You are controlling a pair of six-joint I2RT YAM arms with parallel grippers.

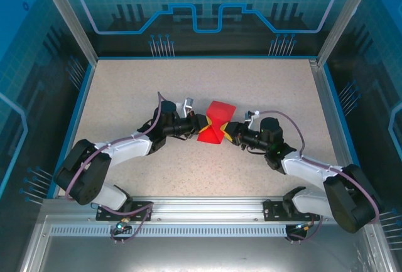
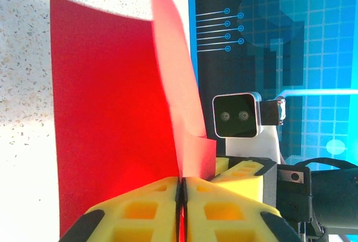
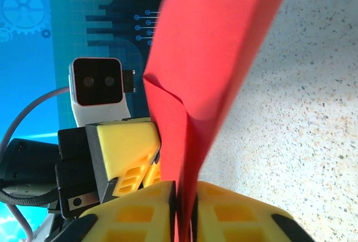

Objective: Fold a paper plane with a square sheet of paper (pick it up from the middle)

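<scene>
The square sheet of paper (image 1: 215, 123) is bright red and stands bent up off the middle of the table, pinched from both sides. My left gripper (image 1: 202, 123) holds its left edge. In the left wrist view the yellow pads (image 2: 151, 205) are pressed together on the red sheet (image 2: 106, 113), which rises in front of them. My right gripper (image 1: 230, 130) grips the right edge. In the right wrist view the folded red sheet (image 3: 218, 57) runs down between the nearly closed pads (image 3: 140, 214). The two grippers face each other, close together.
The speckled table (image 1: 207, 83) lies open around the arms. Blue panel walls (image 1: 207, 8) and metal frame posts enclose it at the back and sides. A metal rail (image 1: 207, 206) runs along the near edge by the arm bases.
</scene>
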